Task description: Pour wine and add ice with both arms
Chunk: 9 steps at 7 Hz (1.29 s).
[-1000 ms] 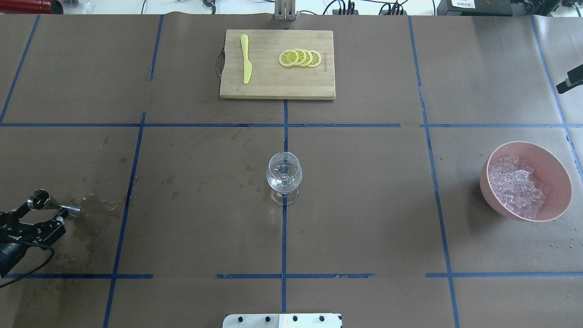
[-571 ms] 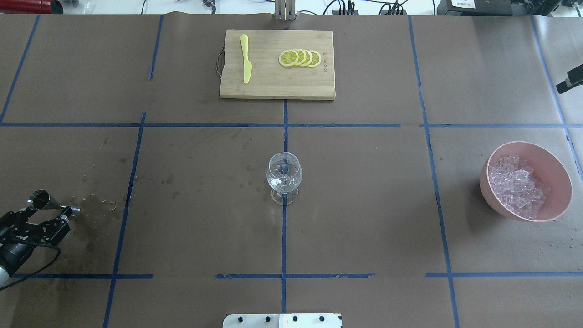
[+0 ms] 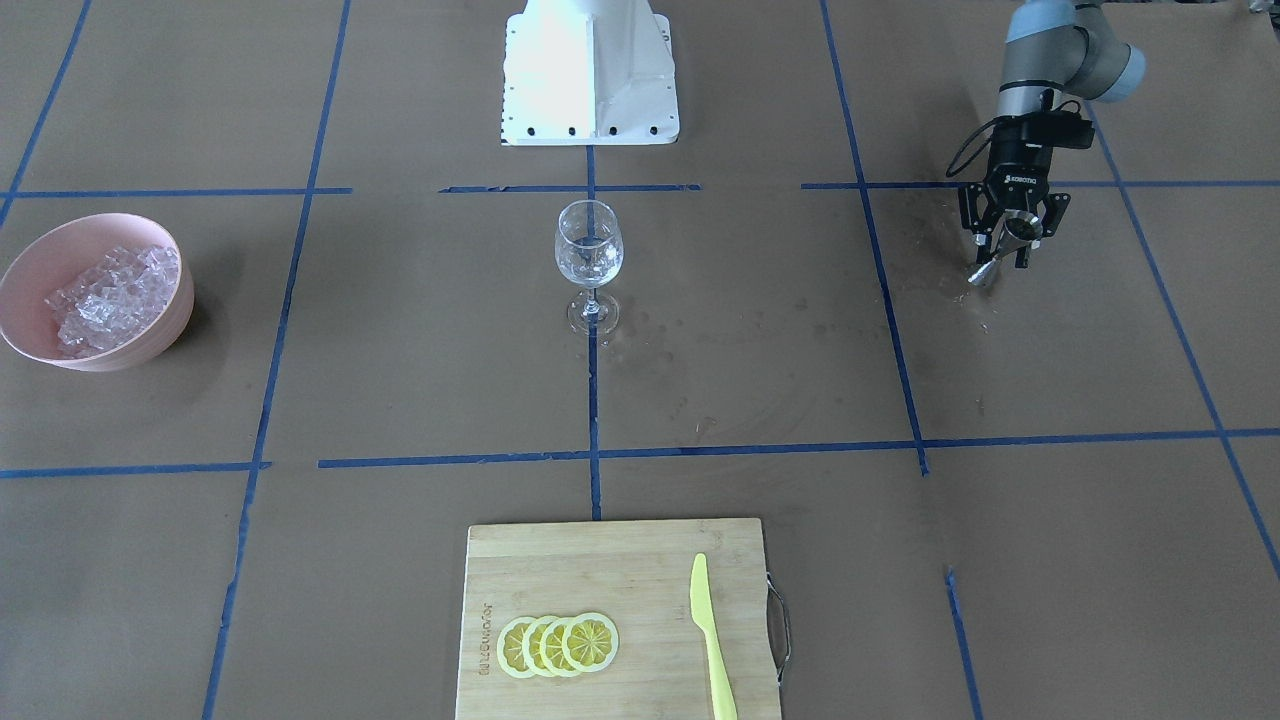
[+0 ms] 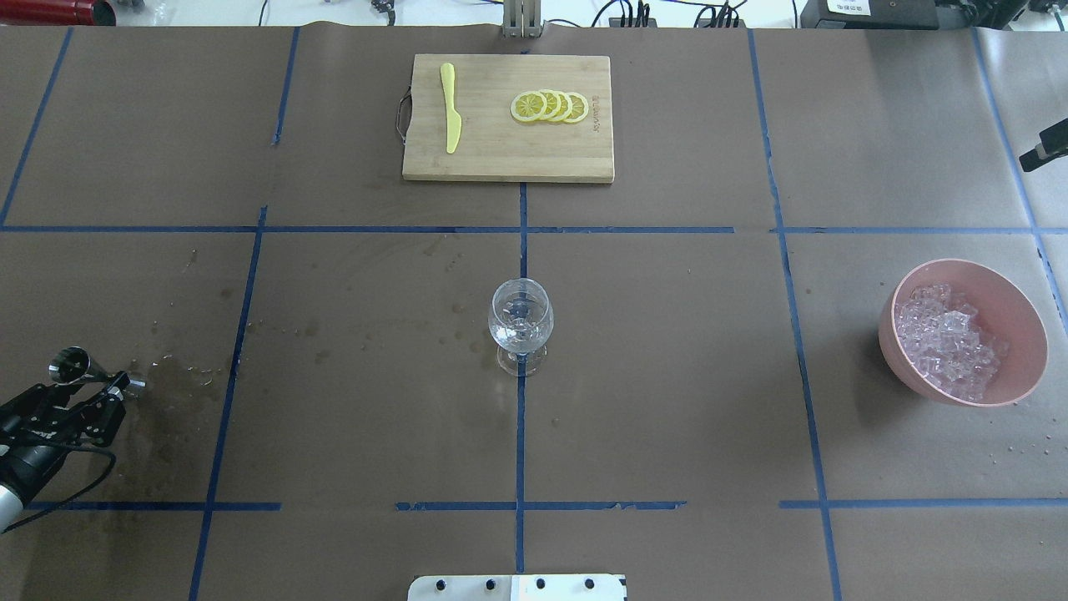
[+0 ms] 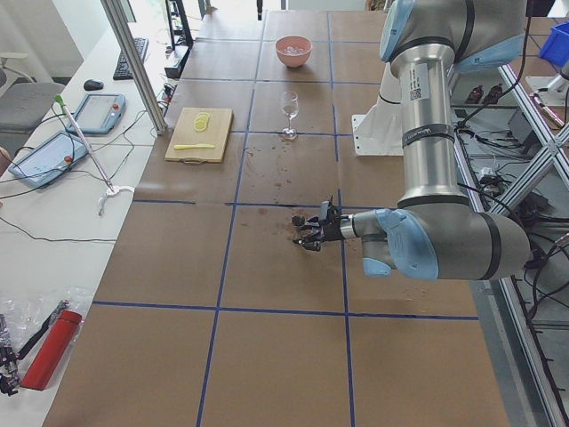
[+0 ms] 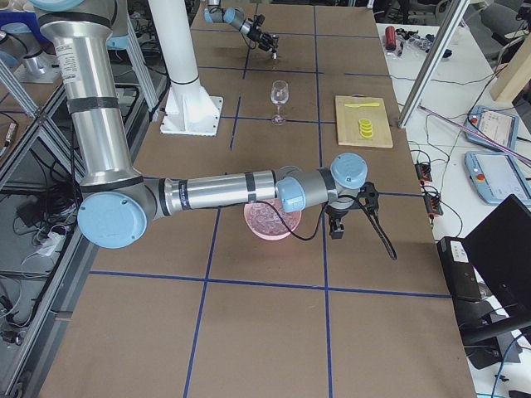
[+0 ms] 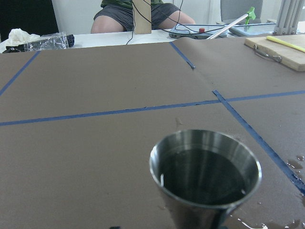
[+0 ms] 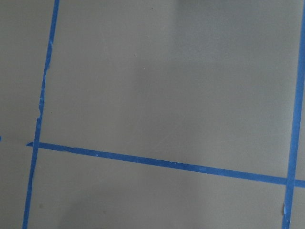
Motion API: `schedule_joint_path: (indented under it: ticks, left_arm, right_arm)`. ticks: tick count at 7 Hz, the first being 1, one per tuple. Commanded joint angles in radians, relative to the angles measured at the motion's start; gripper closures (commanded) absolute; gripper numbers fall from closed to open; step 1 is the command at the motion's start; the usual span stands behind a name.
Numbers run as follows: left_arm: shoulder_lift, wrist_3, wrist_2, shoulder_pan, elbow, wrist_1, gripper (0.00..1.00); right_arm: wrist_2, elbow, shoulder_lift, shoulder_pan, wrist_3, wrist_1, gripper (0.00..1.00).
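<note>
My left gripper (image 4: 107, 391) is closing on a steel jigger (image 4: 71, 365) that stands among wet marks (image 4: 175, 392) at the table's left edge. The left wrist view shows the jigger's cup (image 7: 205, 176), upright, with a shine of liquid inside. The wine glass (image 4: 520, 321) stands at the table's middle with a little clear liquid in it. The ice (image 4: 947, 338) is heaped in a pink bowl (image 4: 1005, 288) at the right. My right gripper (image 6: 365, 207) hangs beyond the bowl. It is open.
A wooden cutting board (image 4: 501, 154) at the far middle carries lemon slices (image 4: 551, 107) and a yellow knife (image 4: 450, 108). The white pedestal (image 3: 590, 80) stands at the near edge. A black tip (image 4: 1043, 150) shows at the overhead view's right edge.
My left gripper has come down slightly and begun to close on the jigger. The glass, bowl and board have not moved.
</note>
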Motion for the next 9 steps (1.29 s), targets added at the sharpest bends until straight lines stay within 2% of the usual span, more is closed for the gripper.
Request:
schedule_joint_path:
  ticks: [1, 3, 4, 5, 6, 8, 9]
  left_arm:
    - [0.0, 0.0, 0.022, 0.0, -0.002, 0.0, 0.42]
    - [-0.009, 0.0, 0.054, 0.002, 0.001, -0.002, 0.42]
    - [-0.019, 0.002, 0.055, 0.003, 0.001, -0.002, 0.47]
    - [-0.019, 0.006, 0.054, 0.003, 0.001, -0.002, 0.63]
    - [-0.02, 0.006, 0.049, 0.003, -0.004, -0.008, 1.0]
    - [-0.02, 0.09, 0.046, 0.005, -0.017, -0.024, 1.0]
    - [-0.022, 0.171, 0.045, 0.005, -0.093, -0.04, 1.0]
  right_arm:
    - [0.0, 0.002, -0.005, 0.0, -0.002, 0.0, 0.0]
    - [-0.002, 0.002, -0.005, 0.0, -0.002, 0.0, 0.0]
    - [-0.002, 0.0, -0.005, 0.0, -0.002, 0.0, 0.0]
    - [-0.002, -0.001, -0.005, 0.0, -0.003, 0.0, 0.0]
    - [-0.002, -0.001, -0.005, 0.0, -0.003, 0.0, 0.0]
    - [-0.002, 0.003, -0.005, 0.0, -0.002, 0.0, 0.0]
    - [-0.002, 0.026, -0.005, 0.0, 0.006, 0.0, 0.0]
